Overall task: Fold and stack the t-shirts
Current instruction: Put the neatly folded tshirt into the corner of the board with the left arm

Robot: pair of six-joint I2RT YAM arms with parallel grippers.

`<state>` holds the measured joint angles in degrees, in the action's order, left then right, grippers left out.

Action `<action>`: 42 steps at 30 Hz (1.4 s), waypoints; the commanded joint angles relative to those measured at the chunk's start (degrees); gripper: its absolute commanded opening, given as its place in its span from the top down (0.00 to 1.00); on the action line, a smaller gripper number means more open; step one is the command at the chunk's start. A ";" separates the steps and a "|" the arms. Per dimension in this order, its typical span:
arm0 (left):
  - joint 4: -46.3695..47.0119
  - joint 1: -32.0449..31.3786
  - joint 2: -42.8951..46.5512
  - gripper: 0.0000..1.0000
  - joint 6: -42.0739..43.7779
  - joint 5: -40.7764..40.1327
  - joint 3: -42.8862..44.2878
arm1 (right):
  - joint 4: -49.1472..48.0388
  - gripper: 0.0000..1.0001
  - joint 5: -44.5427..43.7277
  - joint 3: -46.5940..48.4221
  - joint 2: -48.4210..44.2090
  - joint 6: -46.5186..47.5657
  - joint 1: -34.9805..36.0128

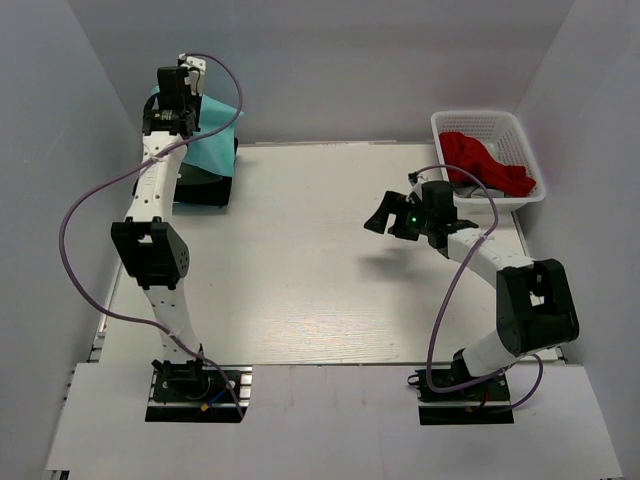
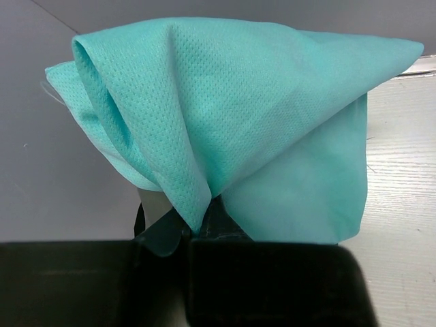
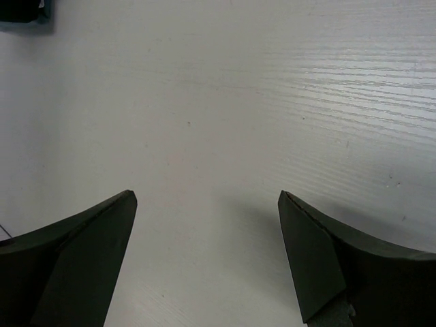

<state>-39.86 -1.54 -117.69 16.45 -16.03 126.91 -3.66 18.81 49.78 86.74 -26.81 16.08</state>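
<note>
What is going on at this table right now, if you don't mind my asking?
The left end effector is closed on a bunched teal t-shirt and holds it at the far left corner of the table, over some dark cloth. Whether the two touch cannot be told. The right end effector hangs open over bare table with nothing in it. A red t-shirt lies in the white basket at the far right.

Basket and table
A white lattice basket point(image 1: 529, 150) sits at the far right corner of the pale wooden table point(image 1: 300, 260), grey walls point(image 1: 350, 60) around.
</note>
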 commanded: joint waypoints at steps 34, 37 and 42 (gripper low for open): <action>9.30 8.04 -3.08 0.00 -10.10 -4.39 2.12 | -2.85 0.10 4.57 2.00 -1.12 -1.67 0.01; 6.64 7.52 4.88 0.00 -18.36 3.10 -4.79 | -2.40 0.10 2.56 -0.89 -4.63 -1.49 0.01; 20.57 4.01 28.79 0.00 -35.06 16.36 -38.78 | -1.88 0.10 0.09 -8.46 -12.28 -1.84 -0.17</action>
<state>-26.70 4.91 -103.24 -6.72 -10.98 100.16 -4.89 20.51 44.73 78.52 -28.29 16.12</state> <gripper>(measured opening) 0.996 0.904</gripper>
